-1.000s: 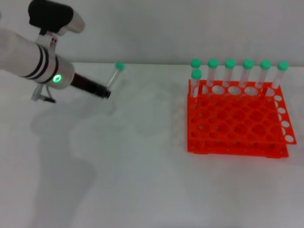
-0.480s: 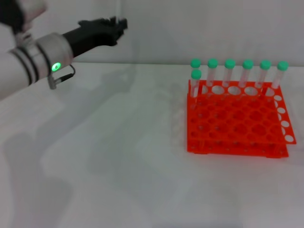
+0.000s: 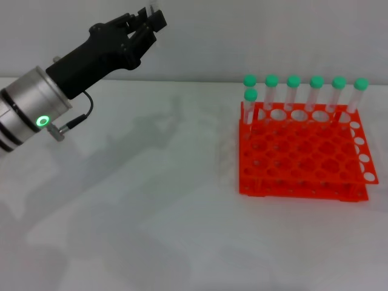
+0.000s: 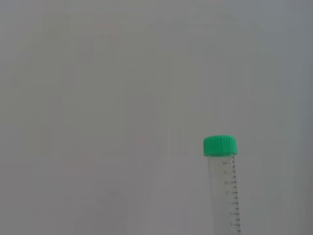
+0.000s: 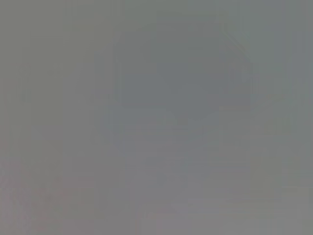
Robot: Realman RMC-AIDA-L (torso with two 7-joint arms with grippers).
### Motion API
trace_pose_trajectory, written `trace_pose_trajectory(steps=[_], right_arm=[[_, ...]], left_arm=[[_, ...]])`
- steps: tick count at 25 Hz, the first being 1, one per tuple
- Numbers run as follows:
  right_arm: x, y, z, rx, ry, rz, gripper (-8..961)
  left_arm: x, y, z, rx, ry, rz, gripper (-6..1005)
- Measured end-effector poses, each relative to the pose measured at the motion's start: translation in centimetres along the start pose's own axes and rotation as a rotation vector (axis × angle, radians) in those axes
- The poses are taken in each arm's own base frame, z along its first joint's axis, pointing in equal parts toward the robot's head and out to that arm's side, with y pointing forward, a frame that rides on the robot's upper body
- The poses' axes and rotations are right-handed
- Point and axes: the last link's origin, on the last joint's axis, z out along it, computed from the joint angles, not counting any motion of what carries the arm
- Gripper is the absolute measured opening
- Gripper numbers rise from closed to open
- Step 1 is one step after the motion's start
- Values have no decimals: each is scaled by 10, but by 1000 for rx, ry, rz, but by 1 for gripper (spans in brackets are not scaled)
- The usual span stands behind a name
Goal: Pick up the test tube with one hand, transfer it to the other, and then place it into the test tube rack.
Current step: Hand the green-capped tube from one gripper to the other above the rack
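We have the tube (image 4: pixel 222 186) clamped in the left tool (image 3: pixel 147 21), lifted high off the desk (image 3: pixel 151 200) near the top edge of the head view. There only a sliver of clear tube shows above the fingertips; the left wrist view shows the rest, with the green cap (image 4: pixel 220 145) at the free end and the printed scale running down the body against a blank wall. So the tube's long axis crosses the tool's own line, cap up, nearly upright.

The left arm reaches up at a slant from the lower left, its green ring (image 3: pixel 42 121) low and the black fingers well above it. The rack stands well apart, to the right on the desk, with seven green-capped tubes (image 3: pixel 303 91) along its far side and most holes free.

The right tool is in neither the head view nor its own wrist view, which shows only a featureless grey, so we cannot tell its state. We judge the pickup done and the handover next. That move turns on the free capped end: the right tool would have to come in from the rack side and close on the tube between cap and left fingertips, crosswise to its axis. That stretch looks short in the head view, so a collision of fingers is the risk.
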Motion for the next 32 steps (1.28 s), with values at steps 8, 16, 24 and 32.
trace_pose_trajectory(steps=[8,16,24,32], right_arm=[[-2,2,1,-11,-6,-2,850],[-8,22,6,-115,-25,-23,844],[-21,31,6,-395,1,89,839],[-52,-4,4,-651,67,182,833]], left_arm=[[-11,36,-3,-253,-93,-88,205],[-39,65,4,-468,-293,8,206],[-56,91,12,-545,-241,92,207],[-67,97,0,-488,-188,88,208]])
